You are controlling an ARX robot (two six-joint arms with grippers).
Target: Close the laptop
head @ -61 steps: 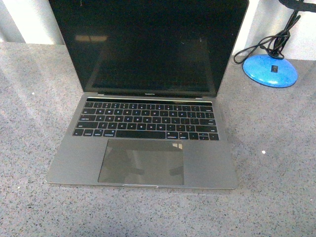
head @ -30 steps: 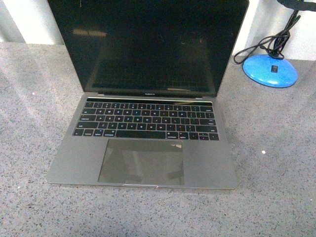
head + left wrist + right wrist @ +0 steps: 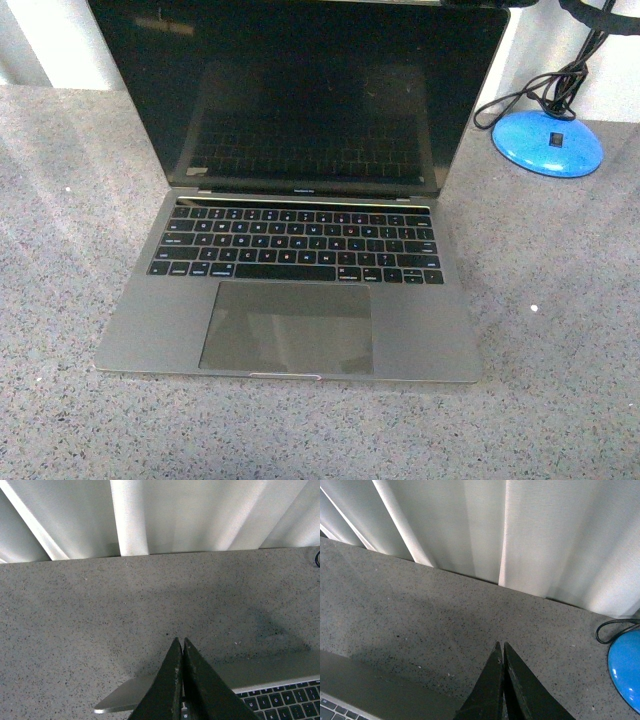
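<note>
The laptop (image 3: 415,325) lies open on the grey speckled table, keyboard toward me, its black screen (image 3: 300,100) standing up and leaning a little forward. Part of my right gripper shows in the front view. In the left wrist view my left gripper (image 3: 180,641) is shut and empty, its fingers crossing the top edge of the grey lid (image 3: 122,700) near one corner, with keys (image 3: 285,700) showing beyond that edge. My right gripper (image 3: 500,645) is shut and empty too, over the table just behind the lid (image 3: 370,690). Whether either touches the lid I cannot tell.
A blue round lamp base (image 3: 548,142) with a black cable (image 3: 540,95) stands at the back right of the table, also visible as the lamp base (image 3: 627,672) in the right wrist view. White curtains (image 3: 200,515) hang behind the table (image 3: 560,330).
The screen has tipped forward toward the keyboard; its top edge now shows in the front view and the keyboard's reflection in it has grown clearer. The base has stayed put.
</note>
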